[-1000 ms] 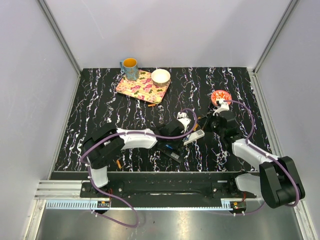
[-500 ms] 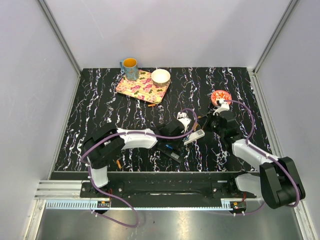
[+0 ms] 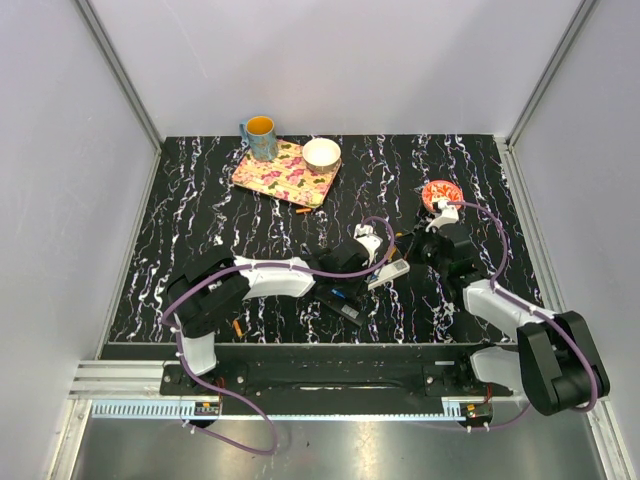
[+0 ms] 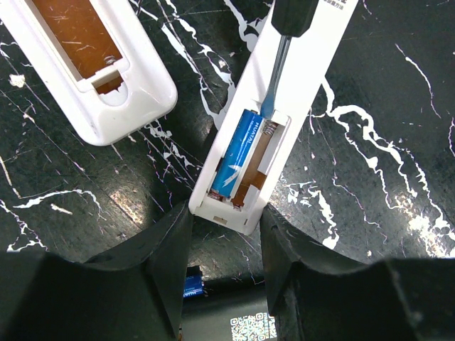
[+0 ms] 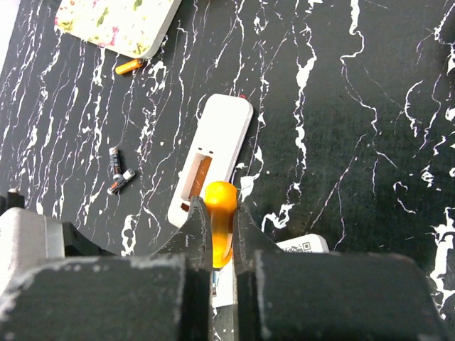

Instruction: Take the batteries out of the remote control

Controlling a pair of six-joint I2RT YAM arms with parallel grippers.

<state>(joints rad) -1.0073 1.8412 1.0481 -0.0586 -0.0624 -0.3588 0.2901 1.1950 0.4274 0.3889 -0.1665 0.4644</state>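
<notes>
Well, the left gripper (image 4: 226, 220) clamps the end of the white remote (image 4: 313, 71), a blue battery (image 4: 236, 153) lying in its open compartment at centre frame. The right gripper (image 5: 221, 217) pinches an orange tool handle (image 5: 220, 197).

Even, diffuse overhead light fills the white-walled enclosure (image 3: 350, 60), throwing only faint shadows across the glossy black marbled table (image 3: 200, 220). Wrist views are sharp at the surface; the left gripper's fingers (image 4: 167, 270), nearest the lens, blur.
</notes>
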